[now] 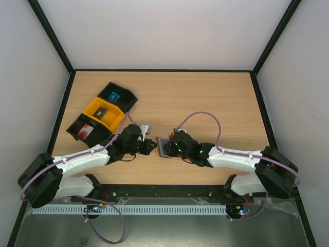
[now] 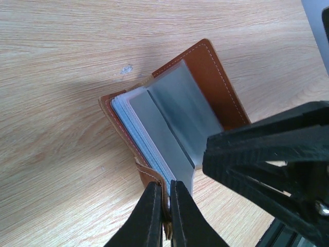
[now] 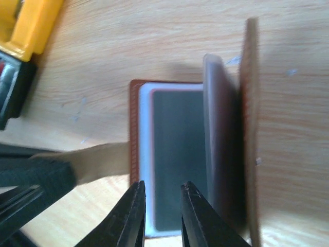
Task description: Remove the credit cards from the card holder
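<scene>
Right tool [image 3: 163, 188] over open card holder [image 3: 134, 123]

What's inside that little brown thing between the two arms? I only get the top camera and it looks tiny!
Observer: It's the card holder, lying open. The right wrist view shows a dark grey card in the pocket of its flat page.
Operator: Why doesn't it flop shut?
Observer: The left gripper has its jaws shut on the side tab at the holder's edge.
Operator: Is the other arm grabbing the card?
Observer: I can't see a grip. The right gripper has its jaws narrowly apart, lined up with the card's near edge. I can't tell if they touch it.
</scene>
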You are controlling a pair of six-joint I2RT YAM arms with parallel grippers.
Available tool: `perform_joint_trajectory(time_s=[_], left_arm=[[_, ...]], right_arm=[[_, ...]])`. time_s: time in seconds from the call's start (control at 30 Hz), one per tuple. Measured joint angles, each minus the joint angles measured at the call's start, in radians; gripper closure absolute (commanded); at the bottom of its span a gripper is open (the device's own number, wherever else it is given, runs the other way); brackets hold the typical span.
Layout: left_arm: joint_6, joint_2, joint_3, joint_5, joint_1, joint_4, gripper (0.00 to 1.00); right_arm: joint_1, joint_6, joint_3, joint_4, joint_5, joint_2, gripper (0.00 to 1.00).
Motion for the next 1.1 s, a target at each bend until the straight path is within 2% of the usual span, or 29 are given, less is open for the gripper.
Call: perform_joint_trajectory(time_s=[0.27, 0.47, 0.57, 0.73, 0.87, 1.0, 1.1], left_arm=[[0.001, -0.01, -0.035, -0.012, 0.002, 0.001, 0.97], [0.002, -0.006, -0.088, -0.056, 0.01, -0.009, 0.97], [0.002, 0.008, -0.093, -0.074, 0.024, -0.008, 0.97], [0.002, 0.015, -0.101, -0.102, 0.059, -0.019, 0.97], [-0.002, 0.026, -0.098, -0.105, 0.108, -0.031, 0.69], [-0.012, 0.026, -0.071, -0.108, 0.121, -0.06, 0.59], [-0.023, 0.005, -0.043, -0.083, 0.116, -0.061, 0.57]], right_arm=[[-0.024, -0.032, -0.005, -0.002, 0.106, 0.032, 0.8], [-0.109, -0.043, -0.096, 0.104, 0.034, 0.084, 0.81], [-0.118, -0.039, -0.123, 0.17, -0.004, 0.138, 0.83], [-0.119, -0.014, -0.175, 0.288, -0.071, 0.14, 0.83], [-0.119, 0.019, -0.211, 0.352, -0.125, 0.133, 0.83], [-0.119, 0.044, -0.225, 0.386, -0.15, 0.13, 0.83], [-0.119, 0.06, -0.226, 0.416, -0.166, 0.13, 0.84]])
